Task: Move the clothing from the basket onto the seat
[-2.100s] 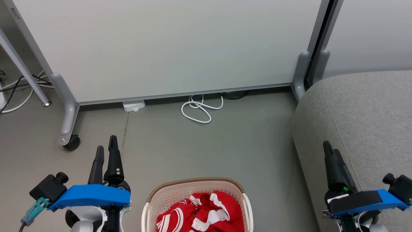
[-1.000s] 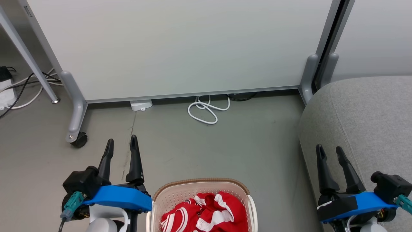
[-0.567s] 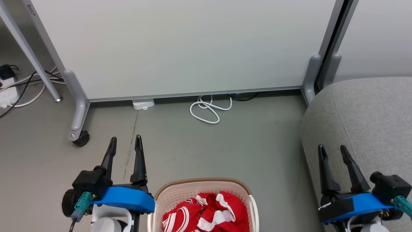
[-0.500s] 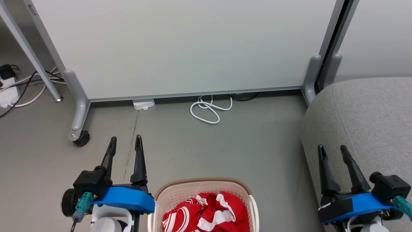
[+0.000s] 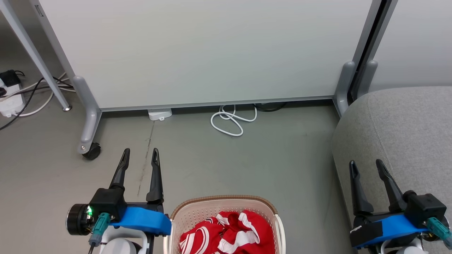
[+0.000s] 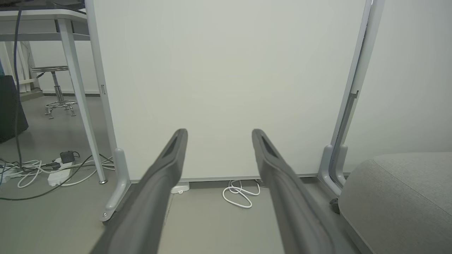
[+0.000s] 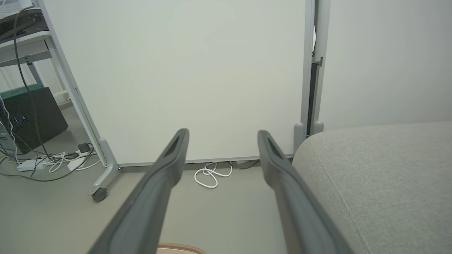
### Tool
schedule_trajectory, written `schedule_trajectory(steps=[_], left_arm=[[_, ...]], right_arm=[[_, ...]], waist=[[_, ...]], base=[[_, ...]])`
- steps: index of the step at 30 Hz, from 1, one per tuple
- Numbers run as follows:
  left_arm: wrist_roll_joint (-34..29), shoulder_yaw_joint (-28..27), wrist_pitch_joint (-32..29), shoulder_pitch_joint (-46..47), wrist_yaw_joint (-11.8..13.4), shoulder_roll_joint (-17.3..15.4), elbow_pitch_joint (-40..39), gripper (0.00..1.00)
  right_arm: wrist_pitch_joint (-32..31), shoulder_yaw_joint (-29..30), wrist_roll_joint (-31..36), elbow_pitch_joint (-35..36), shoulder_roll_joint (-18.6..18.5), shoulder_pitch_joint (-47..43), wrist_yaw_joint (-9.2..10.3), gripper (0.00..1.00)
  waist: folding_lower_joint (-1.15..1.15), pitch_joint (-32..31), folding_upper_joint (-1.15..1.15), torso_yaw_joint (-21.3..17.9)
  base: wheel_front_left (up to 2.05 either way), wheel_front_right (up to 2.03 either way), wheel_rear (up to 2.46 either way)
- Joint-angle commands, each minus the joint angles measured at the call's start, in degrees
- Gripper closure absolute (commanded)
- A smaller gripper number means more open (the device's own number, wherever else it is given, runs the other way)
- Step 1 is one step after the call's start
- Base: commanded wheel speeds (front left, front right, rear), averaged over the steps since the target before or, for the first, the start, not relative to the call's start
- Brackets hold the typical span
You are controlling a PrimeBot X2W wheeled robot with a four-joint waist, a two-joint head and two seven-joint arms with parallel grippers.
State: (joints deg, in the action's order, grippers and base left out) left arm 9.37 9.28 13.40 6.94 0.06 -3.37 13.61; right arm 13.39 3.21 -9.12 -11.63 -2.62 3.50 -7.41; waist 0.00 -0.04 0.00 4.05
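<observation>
White flat partition panel (image 5: pixel 212 53) on a grey metal frame stands upright across the far side of the head view; grey smooth floor (image 5: pixel 268 158) lies in front of it; large light grey fabric-upholstered sofa seat (image 5: pixel 406 127) with a rounded corner occupies the right side, its top surface bare of garments where visible; cream perforated plastic laundry basket (image 5: pixel 219 198) with a brown woven-look rim stands on the floor at the bottom centre, left of the seat and apart from it; bright red soft fabric clothing (image 5: pixel 229 233) with white stripes lies crumpled inside the basket, below the rim; left gripper (image 5: pixel 141 151) is positioned above the floor just left of the basket, jaws fully open and parallel, nothing between them, as confirmed in the left wrist view (image 6: pixel 219 132); right gripper (image 5: pixel 365 163) is positioned over the near left edge of the seat, jaws open to a similar width and empty, as confirmed in the right wrist view (image 7: pixel 223 131); white coiled cable (image 5: pixel 229 120) lies on the floor at the foot of the panel; black castor wheel (image 5: pixel 92 152) supports the left leg of the frame.
</observation>
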Motion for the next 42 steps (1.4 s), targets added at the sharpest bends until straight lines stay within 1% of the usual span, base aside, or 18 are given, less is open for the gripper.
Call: schedule_trajectory(steps=[1, 16, 23, 42], left_arm=[[-1.2, 0.0, 0.5, 1.0, 0.2, -0.3, -0.1, 0.00], [-5.9, 0.0, 1.9, 0.5, -0.5, 0.0, 0.7, 0.00], [-4.9, -0.3, 1.9, 0.6, -1.3, 0.2, 2.7, 0.00], [-2.9, -0.3, 1.9, 1.6, -2.3, 0.4, 6.7, 0.00]], right_arm=[[0.5, 0.0, 1.3, 0.1, -0.4, -0.5, -0.13, 0.00], [1.9, -0.2, 7.7, -0.9, -0.4, -0.7, -0.14, 0.00], [1.9, -0.6, 7.1, -1.6, -0.4, -0.7, -0.09, 0.00], [1.9, -1.3, 5.6, -3.9, -0.4, -0.5, -0.09, 0.00]], waist=[[0.00, -0.1, 0.00, 0.0], [0.00, -0.8, 0.00, 0.7], [0.00, -1.1, 0.00, 0.8], [0.00, -1.2, 0.00, 0.8]], base=[[0.00, 0.00, 0.00], [0.00, 0.00, 0.00], [0.00, 0.00, 0.00], [0.00, 0.00, 0.00]])
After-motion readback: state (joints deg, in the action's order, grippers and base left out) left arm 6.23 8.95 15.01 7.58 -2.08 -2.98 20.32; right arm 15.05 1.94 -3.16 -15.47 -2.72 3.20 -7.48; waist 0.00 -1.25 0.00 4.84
